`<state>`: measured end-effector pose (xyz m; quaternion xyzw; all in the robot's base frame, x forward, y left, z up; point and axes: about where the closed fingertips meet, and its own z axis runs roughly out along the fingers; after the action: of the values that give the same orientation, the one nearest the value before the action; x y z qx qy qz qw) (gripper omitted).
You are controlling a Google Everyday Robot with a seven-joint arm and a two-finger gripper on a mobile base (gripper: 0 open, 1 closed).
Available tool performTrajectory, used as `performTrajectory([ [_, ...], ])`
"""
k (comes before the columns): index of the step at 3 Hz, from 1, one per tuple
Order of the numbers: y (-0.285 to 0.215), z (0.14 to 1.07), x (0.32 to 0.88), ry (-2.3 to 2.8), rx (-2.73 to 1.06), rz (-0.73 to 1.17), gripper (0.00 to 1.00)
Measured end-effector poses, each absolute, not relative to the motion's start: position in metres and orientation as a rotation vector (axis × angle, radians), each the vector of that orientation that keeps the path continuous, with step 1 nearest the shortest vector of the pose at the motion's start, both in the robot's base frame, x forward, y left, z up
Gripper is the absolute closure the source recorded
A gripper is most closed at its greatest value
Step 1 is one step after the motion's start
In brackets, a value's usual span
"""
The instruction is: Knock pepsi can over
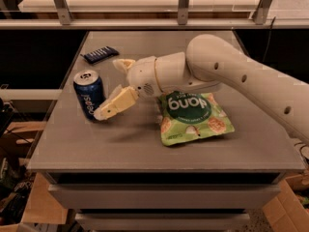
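The pepsi can (88,93) stands upright near the left edge of the grey table (145,144), dark blue with white lettering and a silver top. My gripper (107,88) reaches in from the right, just right of the can, with its cream fingers spread open. The lower finger (115,104) points down-left and its tip is at the can's lower right side. The upper finger (123,64) sits behind and right of the can's top. Nothing is held.
A green snack bag (193,116) lies flat right of centre, partly under my white arm (231,76). A flat dark-blue packet (100,53) lies at the back left. The table's left edge is close to the can. Cardboard boxes sit on the floor.
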<state>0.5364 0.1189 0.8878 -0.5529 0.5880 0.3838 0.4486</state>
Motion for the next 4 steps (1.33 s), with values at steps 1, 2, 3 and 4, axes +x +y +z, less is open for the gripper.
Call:
performTrajectory([
  [1, 0.139, 0.891, 0.531, 1.384, -1.336, 0.995, 0.0],
  [2, 0.154, 0.898, 0.525, 1.332, -1.326, 1.016, 0.0],
  [3, 0.166, 0.902, 0.518, 1.298, -1.323, 1.04, 0.18],
  [4, 0.172, 0.902, 0.514, 1.287, -1.32, 1.059, 0.4],
])
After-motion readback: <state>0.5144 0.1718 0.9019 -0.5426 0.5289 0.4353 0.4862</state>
